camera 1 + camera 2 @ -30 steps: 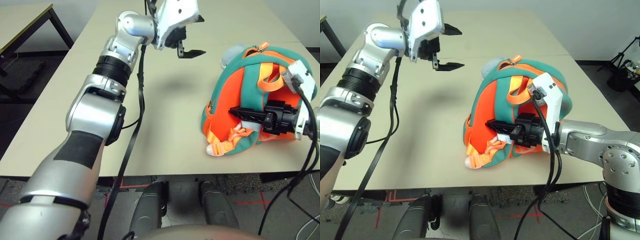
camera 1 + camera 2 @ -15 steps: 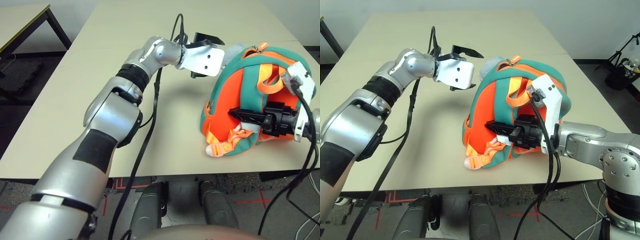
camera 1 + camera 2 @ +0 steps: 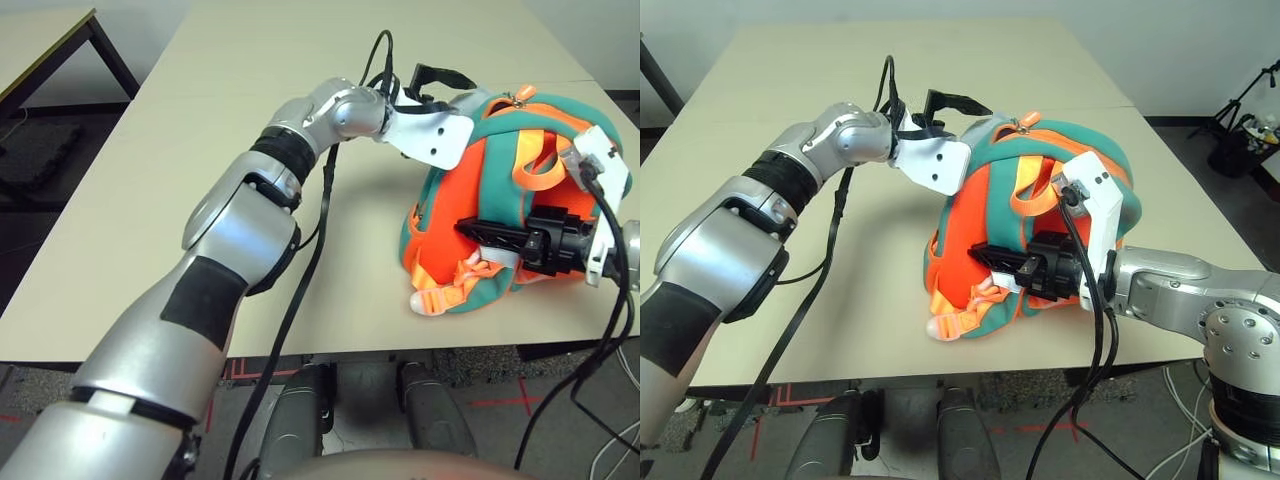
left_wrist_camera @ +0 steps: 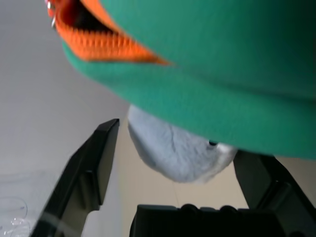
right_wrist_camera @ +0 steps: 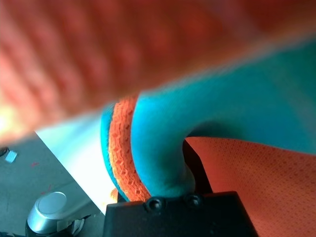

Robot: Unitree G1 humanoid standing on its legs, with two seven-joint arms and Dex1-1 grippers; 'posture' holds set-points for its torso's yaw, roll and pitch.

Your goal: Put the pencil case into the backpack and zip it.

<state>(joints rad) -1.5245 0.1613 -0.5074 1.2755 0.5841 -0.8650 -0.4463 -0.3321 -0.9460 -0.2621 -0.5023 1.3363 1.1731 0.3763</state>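
Observation:
The orange and teal backpack (image 3: 465, 205) lies on the right side of the table. My right gripper (image 3: 480, 232) is shut on its near lower part, with a teal strap with an orange edge (image 5: 158, 148) clamped between the fingers. My left gripper (image 3: 450, 90) reaches to the backpack's far upper left edge. Its fingers (image 4: 94, 163) stand open on either side of a pale grey fuzzy ball (image 4: 163, 153), just under the teal rim and the orange zipper (image 4: 108, 47). The pencil case is out of view.
The beige table (image 3: 180, 160) has bare room to the left of the backpack. An orange buckle and strap (image 3: 440, 295) hang near the table's front edge. A black cable (image 3: 300, 260) droops from my left arm. Another table (image 3: 40, 40) stands at the far left.
My left arm has swung down and to the right, from high over the table's middle to the backpack's far edge, with its fingers now around the fuzzy ball. The right gripper has not moved.

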